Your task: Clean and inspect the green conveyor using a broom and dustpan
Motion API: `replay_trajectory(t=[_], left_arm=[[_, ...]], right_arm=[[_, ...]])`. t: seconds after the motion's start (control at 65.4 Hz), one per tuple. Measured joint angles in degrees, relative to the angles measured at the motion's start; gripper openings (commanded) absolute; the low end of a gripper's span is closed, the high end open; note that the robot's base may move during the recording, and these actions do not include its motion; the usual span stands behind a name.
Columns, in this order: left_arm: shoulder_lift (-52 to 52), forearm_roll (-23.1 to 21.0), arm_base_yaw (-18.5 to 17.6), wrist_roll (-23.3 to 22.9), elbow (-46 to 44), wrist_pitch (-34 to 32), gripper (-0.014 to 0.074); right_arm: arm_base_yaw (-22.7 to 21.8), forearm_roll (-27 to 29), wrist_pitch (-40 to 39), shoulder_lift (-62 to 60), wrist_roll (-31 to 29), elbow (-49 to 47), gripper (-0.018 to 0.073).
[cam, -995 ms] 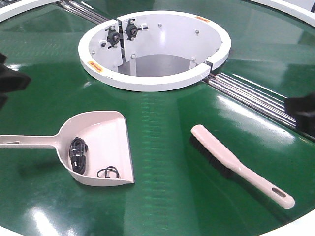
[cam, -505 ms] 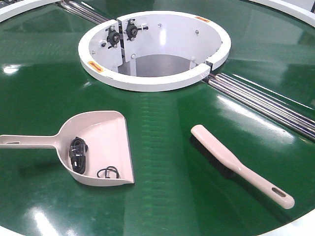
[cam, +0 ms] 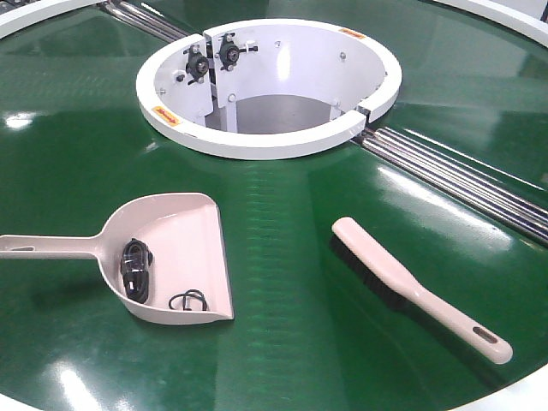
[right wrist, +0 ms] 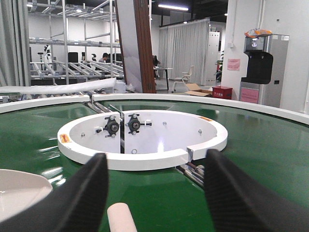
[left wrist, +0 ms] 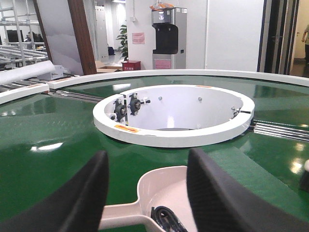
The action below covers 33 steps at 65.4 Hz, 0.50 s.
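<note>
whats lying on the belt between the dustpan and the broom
Nothing: in the front-facing view, only bare glossy green conveyor separates the dustpan from the broom. The dark debris sits inside the pan.

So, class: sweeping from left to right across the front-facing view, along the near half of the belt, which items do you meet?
dustpan handle → black cable bundle in the pan → small black loop near its mouth → broom.

I see white walls [left wrist: 231, 34], a brown pillar [right wrist: 145, 46], a water dispenser [left wrist: 166, 36] with a red box [left wrist: 131, 65] beside it, a potted plant [left wrist: 122, 41], metal racks [right wrist: 72, 58], pale curtains [right wrist: 186, 50], a chair [right wrist: 182, 79], ceiling strip lights [right wrist: 173, 7].
</note>
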Motion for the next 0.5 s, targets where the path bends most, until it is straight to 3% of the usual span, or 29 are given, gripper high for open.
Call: replay_trajectory(t=[0.138, 0.291, 0.505], left_arm=[[0.0, 1.62, 0.0, 0.11, -1.52, 4.54, -0.0011], [0.0, 5.14, 0.0, 0.15, -2.74, 7.0, -0.0008], [0.0, 5.83, 0.0, 0.15, -2.74, 4.96, -0.0007]], right_arm=[[0.0, 0.06, 1.42, 0.0, 0.0, 0.0, -0.0011], [0.0, 0.12, 1.84, 0.0, 0.0, 0.0, -0.0009], [0.0, 0.22, 1.84, 0.0, 0.08, 0.05, -0.0009]])
